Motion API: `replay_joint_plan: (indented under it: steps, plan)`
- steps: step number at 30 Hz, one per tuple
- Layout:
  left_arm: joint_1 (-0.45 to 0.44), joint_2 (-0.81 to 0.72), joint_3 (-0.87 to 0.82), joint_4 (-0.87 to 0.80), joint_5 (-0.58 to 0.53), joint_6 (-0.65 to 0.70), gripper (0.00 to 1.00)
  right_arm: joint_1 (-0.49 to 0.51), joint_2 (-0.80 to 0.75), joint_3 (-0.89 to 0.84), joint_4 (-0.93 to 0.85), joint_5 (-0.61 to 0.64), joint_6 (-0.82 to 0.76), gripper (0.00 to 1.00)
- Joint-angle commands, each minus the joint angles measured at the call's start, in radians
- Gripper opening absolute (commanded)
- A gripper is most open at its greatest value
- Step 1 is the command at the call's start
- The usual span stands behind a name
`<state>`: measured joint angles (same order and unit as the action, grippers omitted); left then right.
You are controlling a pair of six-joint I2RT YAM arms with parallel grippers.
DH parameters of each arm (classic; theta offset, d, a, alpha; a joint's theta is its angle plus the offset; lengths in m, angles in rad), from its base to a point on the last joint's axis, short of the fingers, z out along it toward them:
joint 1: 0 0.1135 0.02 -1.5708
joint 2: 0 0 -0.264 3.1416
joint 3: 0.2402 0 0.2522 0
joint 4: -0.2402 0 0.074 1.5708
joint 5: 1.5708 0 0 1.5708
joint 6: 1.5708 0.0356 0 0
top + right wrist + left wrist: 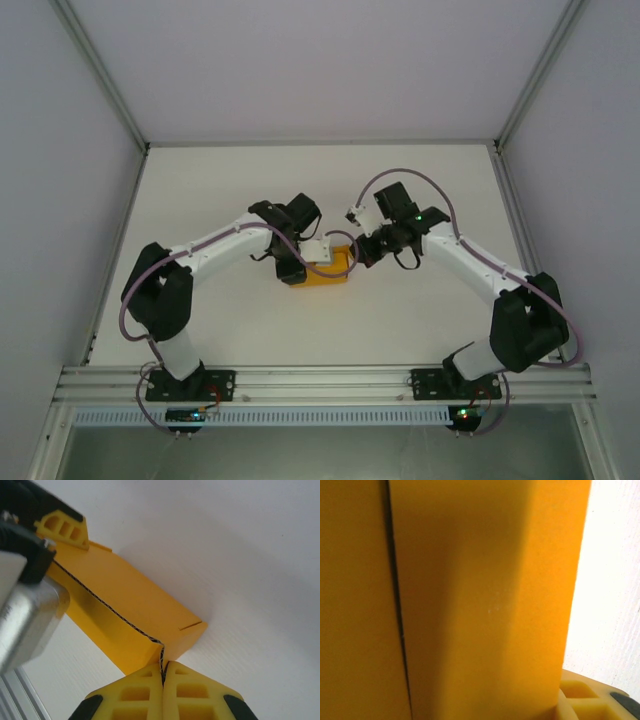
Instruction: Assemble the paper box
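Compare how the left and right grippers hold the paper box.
The left gripper clasps the paper box across its body, jaws apart; the right gripper pinches a thin card edge, jaws almost touching. The left gripper sits at the box's left end, the right gripper at its right end. Both have yellow fingers and hold the box.

We see the paper box very close, its orange-yellow card covering most of the frame. 1 dark slit runs top to bottom near the left, parting 2 panels. Right of the card lies the white table. 1 yellow fingertip sits against the card's lower right edge.
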<state>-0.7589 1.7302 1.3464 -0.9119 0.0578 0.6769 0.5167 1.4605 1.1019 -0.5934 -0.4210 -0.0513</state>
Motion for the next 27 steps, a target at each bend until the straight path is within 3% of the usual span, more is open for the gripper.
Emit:
replay_joint_plan:
  steps: [1, 5, 10, 17, 20, 27]
  plan:
    - [-0.003, 0.012, 0.025, 0.039, 0.004, -0.016, 0.25, 0.036, -0.020, 0.011, 0.008, -0.021, 0.217, 0.00]
    - [-0.014, 0.021, 0.028, 0.044, -0.006, -0.012, 0.25, 0.036, -0.001, 0.034, -0.025, -0.071, 0.365, 0.00]
    - [-0.032, 0.022, 0.016, 0.066, -0.023, -0.014, 0.25, 0.012, 0.036, 0.114, -0.137, -0.094, 0.395, 0.00]
    - [-0.036, 0.019, 0.008, 0.077, -0.019, -0.009, 0.26, -0.018, 0.057, 0.136, -0.099, -0.187, 0.467, 0.00]
    - [-0.035, 0.011, -0.003, 0.089, -0.016, -0.005, 0.26, -0.007, 0.066, 0.139, -0.106, -0.089, 0.408, 0.00]
    - [-0.036, 0.007, -0.005, 0.106, -0.001, -0.008, 0.27, 0.029, -0.039, -0.111, 0.189, -0.018, 0.292, 0.00]
